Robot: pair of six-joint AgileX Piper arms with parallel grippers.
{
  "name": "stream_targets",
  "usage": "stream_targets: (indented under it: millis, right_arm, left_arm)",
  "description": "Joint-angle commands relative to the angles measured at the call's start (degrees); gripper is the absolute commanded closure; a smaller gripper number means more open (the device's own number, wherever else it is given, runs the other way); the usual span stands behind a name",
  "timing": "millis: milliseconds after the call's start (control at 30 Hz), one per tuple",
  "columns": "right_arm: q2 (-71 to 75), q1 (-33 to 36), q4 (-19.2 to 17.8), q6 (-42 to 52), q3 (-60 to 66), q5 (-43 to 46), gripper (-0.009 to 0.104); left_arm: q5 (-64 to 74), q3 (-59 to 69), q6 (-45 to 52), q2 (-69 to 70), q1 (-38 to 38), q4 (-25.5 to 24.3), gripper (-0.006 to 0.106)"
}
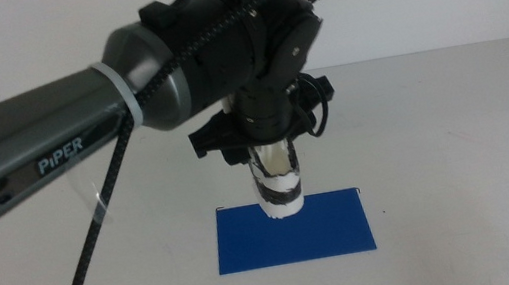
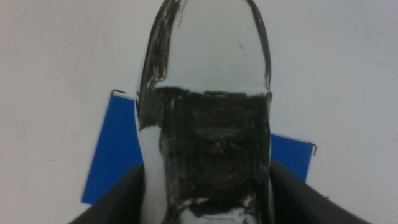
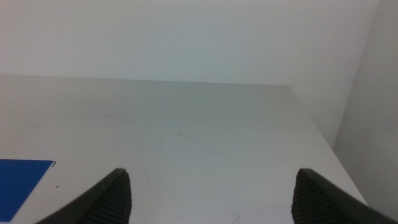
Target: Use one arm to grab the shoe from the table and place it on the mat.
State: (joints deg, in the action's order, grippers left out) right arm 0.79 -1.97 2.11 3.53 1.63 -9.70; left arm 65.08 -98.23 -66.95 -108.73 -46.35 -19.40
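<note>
Dangling shoe (image 1: 278,181) over mat (image 1: 294,236), left claw (image 2: 205,193).

The only writing I can read is the white word "PIPER" on the grey forearm of the arm (image 1: 55,157) that reaches in from the left. The black pattern on the shoe (image 2: 208,143) carries no legible letters, and the mat (image 1: 293,233) bears no lettering at all.
</note>
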Motion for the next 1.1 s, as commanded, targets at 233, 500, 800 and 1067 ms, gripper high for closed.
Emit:
stream_targets:
  millis: [233, 500, 800, 1067]
  right_arm:
    - [1.2, -0.3, -0.5, 0.7, -0.5, 4.5, 0.029]
    - [1.2, -0.3, -0.5, 0.7, -0.5, 4.5, 0.029]
    - [1.2, -0.3, -0.5, 0.7, -0.5, 4.5, 0.029]
    - [1.2, -0.3, -0.5, 0.7, -0.5, 4.5, 0.029]
  left_arm:
    - [-3.5, -1.2, -1.1, 3.7, -0.6, -2.7, 0.091]
    - [-2.2, -1.2, -1.1, 3.7, -0.6, -8.0, 0.091]
    - [-2.2, -1.2, -2.0, 3.7, -0.6, -13.1, 0.091]
    - [-2.2, -1.2, -8.7, 3.7, -0.6, -7.6, 0.091]
